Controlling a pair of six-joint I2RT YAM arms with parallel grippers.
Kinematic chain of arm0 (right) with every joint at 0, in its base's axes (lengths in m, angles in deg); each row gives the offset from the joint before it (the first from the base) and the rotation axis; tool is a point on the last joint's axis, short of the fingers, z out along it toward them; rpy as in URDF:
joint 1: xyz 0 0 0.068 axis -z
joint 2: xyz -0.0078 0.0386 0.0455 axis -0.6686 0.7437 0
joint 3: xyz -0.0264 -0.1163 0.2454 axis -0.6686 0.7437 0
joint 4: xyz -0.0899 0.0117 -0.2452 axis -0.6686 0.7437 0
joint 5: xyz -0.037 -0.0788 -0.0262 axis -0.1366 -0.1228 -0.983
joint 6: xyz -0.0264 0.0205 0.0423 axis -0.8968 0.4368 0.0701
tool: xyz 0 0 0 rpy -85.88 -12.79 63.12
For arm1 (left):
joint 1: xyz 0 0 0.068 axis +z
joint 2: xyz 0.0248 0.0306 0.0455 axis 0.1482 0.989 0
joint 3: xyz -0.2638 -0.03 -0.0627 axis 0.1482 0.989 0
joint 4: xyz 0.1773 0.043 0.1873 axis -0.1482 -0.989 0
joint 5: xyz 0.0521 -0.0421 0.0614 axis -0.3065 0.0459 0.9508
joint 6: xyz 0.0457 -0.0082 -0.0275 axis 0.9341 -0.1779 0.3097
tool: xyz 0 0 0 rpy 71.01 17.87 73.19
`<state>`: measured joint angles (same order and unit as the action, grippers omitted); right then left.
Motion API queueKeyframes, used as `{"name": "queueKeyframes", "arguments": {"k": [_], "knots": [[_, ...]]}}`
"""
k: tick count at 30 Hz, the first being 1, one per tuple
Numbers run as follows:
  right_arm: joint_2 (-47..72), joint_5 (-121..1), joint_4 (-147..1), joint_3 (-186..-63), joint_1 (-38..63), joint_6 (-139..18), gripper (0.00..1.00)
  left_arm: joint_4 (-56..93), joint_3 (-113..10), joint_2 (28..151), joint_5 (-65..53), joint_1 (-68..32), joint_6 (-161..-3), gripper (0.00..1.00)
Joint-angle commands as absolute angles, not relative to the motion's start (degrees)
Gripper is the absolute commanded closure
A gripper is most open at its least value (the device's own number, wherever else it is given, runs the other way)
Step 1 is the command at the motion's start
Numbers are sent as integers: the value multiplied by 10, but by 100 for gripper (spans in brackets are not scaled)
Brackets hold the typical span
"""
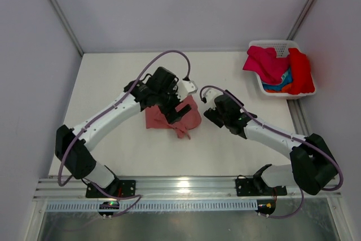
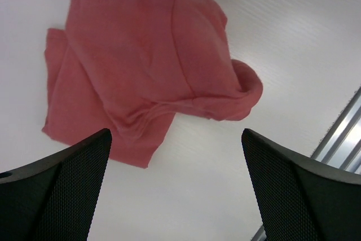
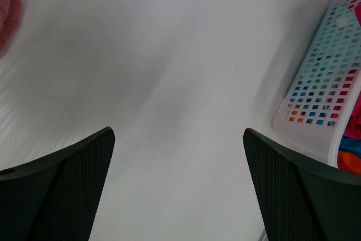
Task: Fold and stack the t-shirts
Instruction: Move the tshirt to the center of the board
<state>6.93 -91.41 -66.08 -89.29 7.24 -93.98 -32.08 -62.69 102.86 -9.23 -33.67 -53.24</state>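
A salmon t-shirt [image 1: 189, 118] [image 2: 141, 55] lies loosely folded and rumpled on the white table [image 1: 113, 83], near the middle. My left gripper [image 1: 174, 110] [image 2: 176, 134] hovers well above it, open, with nothing between its fingers; the shirt's lower edge lies just beyond them. To the right of the shirt my right gripper [image 1: 210, 111] [image 3: 177, 131] stands open over bare table, and only a strip of the shirt [image 3: 7, 15] shows at its left edge. More t-shirts are heaped in the basket: magenta [image 1: 265, 63], red [image 1: 302, 71], blue [image 1: 285, 77] and orange [image 1: 275, 88].
The white plastic basket [image 1: 273, 43] [image 3: 316, 111] stands at the table's back right corner. A metal rail [image 1: 186, 187] runs along the near edge, carrying both arm bases. Grey walls close in the table on three sides.
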Motion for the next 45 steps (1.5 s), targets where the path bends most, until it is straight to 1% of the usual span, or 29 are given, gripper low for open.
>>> {"name": "queueKeyframes", "arguments": {"k": [1,3,7,10,11,15,16,17,19,24,27,32,39,45], "knots": [[62,-918,-686,-915,70,-938,1,-298,-590,963,-37,-300,-537,1],[62,-916,-685,-915,70,-938,1,-294,-558,942,-37,-280,-541,1],[61,-904,-679,-916,70,-936,1,-274,-501,931,-25,-271,-534,1],[42,-860,-668,-912,70,-935,0,-241,-464,939,-24,-266,-542,1],[33,-825,-658,-909,70,-936,1,-223,-451,942,-25,-264,-547,1],[-4,-748,-626,-917,64,-929,2,-206,-453,956,-10,-239,-573,1],[-4,-734,-614,-923,58,-929,4,-202,-454,957,4,-233,-576,1],[-4,-720,-595,-937,55,-929,5,-197,-454,957,40,-228,-582,1],[2,-685,-585,-949,49,-926,6,-182,-457,953,57,-201,-606,1],[27,-633,-553,-980,2,-928,9,-172,-464,928,36,-102,-660,1],[39,-608,-547,-977,-29,-931,9,-176,-464,916,29,-73,-660,1],[70,-569,-538,-977,-40,-922,9,-174,-450,902,6,-56,-670,1],[79,-539,-539,-981,-56,-916,10,-167,-443,905,-7,-39,-675,1],[94,-549,-544,-989,-76,-915,10,-164,-438,908,-11,-33,-675,1]]}}
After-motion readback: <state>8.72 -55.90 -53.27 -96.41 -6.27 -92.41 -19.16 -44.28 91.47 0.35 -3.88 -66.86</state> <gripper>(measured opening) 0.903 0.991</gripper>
